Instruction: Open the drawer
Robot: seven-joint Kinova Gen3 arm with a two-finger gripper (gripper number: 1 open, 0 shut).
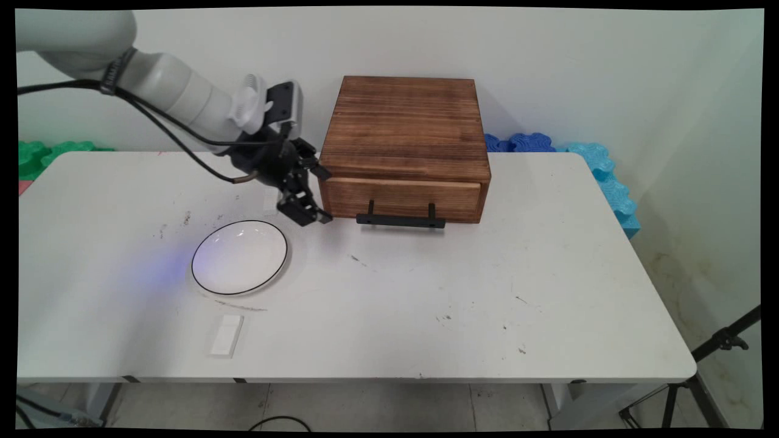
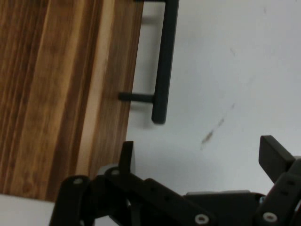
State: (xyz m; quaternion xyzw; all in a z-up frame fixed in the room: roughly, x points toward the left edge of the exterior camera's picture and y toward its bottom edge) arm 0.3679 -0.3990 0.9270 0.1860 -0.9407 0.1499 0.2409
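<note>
1. Beside the left front corner of the wooden drawer box (image 1: 405, 149), the pincer (image 1: 317, 196) hangs with its fingers (image 2: 272, 157) spread wide, holding nothing.
2. One finger sits just beside the box's corner; whether it touches cannot be told.
3. Its black handle (image 1: 400, 220) juts from the closed drawer front, near the pincer.
4. On the worktop (image 1: 426, 304), a white plate (image 1: 239, 257) lies near the pincer, and a small white block (image 1: 226, 335) nearer the front edge.

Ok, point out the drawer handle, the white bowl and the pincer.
drawer handle (image 1: 400, 221): main view, middle of the black bar.
white bowl (image 1: 239, 256): main view, centre of its inside.
pincer (image 2: 200, 157): hand view, the gap midway between its open fingertips.
</note>
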